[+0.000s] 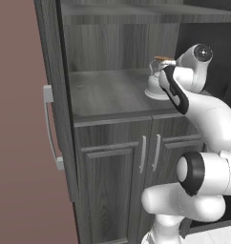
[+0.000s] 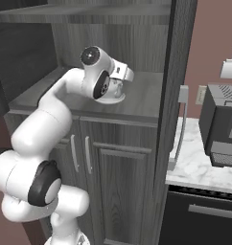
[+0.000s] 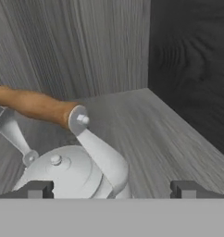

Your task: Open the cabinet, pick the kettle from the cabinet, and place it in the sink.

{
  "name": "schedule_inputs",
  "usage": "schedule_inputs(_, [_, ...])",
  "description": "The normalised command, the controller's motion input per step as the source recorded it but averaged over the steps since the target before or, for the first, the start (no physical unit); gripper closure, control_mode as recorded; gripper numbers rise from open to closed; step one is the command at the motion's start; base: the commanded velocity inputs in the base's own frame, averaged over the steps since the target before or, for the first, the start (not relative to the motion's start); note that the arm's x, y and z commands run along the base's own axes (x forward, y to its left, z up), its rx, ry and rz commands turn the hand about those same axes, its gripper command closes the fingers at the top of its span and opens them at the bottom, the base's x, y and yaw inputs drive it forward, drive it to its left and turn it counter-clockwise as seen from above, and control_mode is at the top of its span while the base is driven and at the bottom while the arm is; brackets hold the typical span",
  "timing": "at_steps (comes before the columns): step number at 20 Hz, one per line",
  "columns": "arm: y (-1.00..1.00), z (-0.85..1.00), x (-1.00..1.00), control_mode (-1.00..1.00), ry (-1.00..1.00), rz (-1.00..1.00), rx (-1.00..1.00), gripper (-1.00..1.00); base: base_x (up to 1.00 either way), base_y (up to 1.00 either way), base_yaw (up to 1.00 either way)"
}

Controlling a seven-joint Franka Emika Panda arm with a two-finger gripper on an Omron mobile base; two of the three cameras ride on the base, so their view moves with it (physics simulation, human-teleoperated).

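The cabinet stands open, its left door swung wide and its right door seen edge-on. The kettle sits on the shelf inside, mostly hidden behind my hand in both base views. In the hand view the kettle lies low and left, with its brown wooden bar above the lid knob. My gripper hovers just in front of it, open, with one fingertip on the kettle's left and the other off to its right; nothing is held. The sink is out of view.
Below the shelf are two shorter doors with small handles. A white marble counter carries a dark appliance to the right, above a dark drawer front. The cabinet's back and side walls close in around the hand.
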Motion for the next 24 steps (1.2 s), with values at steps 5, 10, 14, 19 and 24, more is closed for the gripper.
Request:
schedule_inputs(5, [-0.06,-0.12,0.21,-1.00,-0.01,0.00,0.00,-1.00,0.00,0.00,0.00])
schedule_inputs(10, [-0.05,-0.03,0.20,-1.00,-0.01,0.00,0.00,-1.00,0.00,0.00,0.00])
schedule_inputs(14, [-0.04,0.00,0.18,-1.00,-0.04,0.00,0.02,-1.00,0.00,0.00,0.00])
schedule_inputs(19, [-0.04,0.00,0.13,-1.00,-0.02,0.00,0.01,-1.00,0.00,0.00,0.00])
schedule_inputs(24, [-0.02,0.00,0.07,-1.00,-0.03,0.00,0.02,-1.00,0.00,0.00,0.00])
